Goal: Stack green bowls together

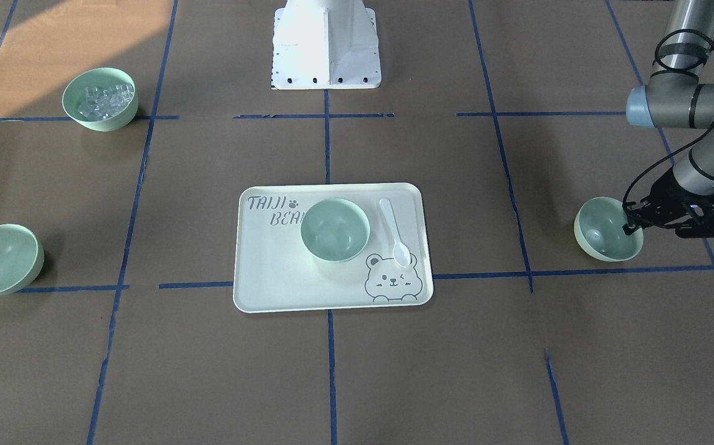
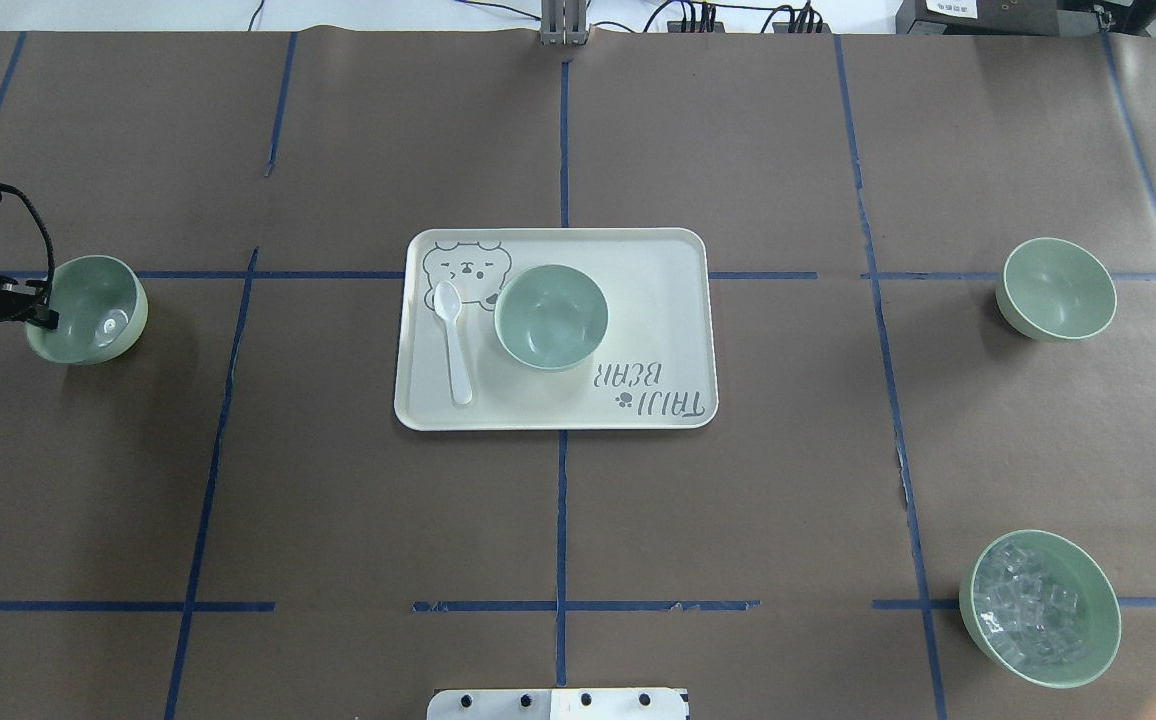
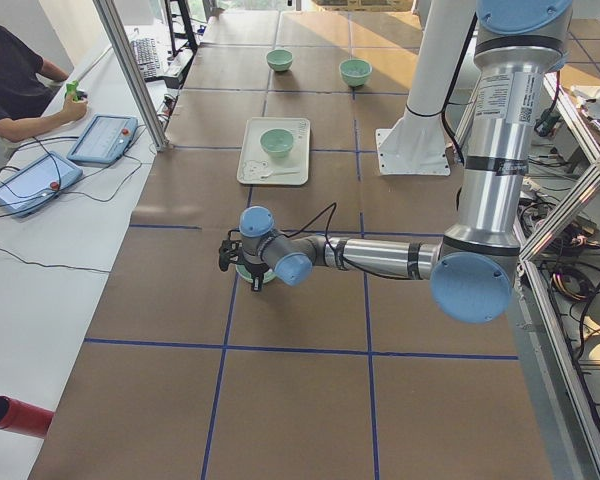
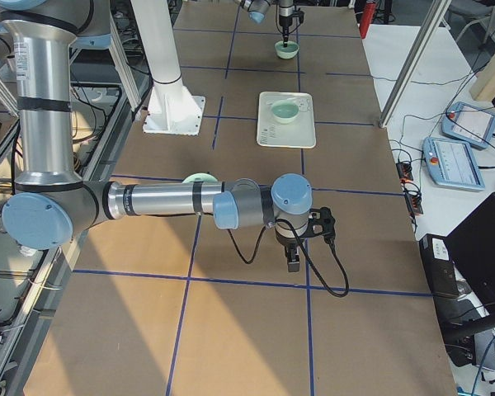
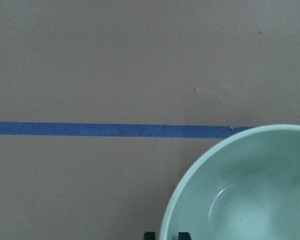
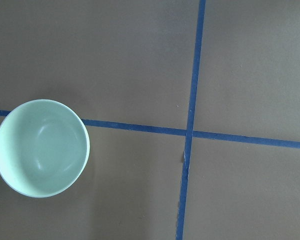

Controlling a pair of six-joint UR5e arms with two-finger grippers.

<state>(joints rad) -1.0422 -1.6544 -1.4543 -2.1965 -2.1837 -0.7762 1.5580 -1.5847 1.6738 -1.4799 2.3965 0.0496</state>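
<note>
Three plain green bowls show. One bowl stands on the bear-printed tray, also in the front view. A second bowl sits alone on the table's right and shows in the right wrist view. The third bowl is at the far left. My left gripper is shut on its rim, with the fingertips on either side of the bowl's edge. My right gripper hangs above the table near this bowl; I cannot tell whether it is open or shut.
A green bowl with clear ice-like cubes stands near the robot on the right. A white spoon lies on the tray beside the middle bowl. The robot's white base is at the table's near edge. Blue tape lines cross the brown table.
</note>
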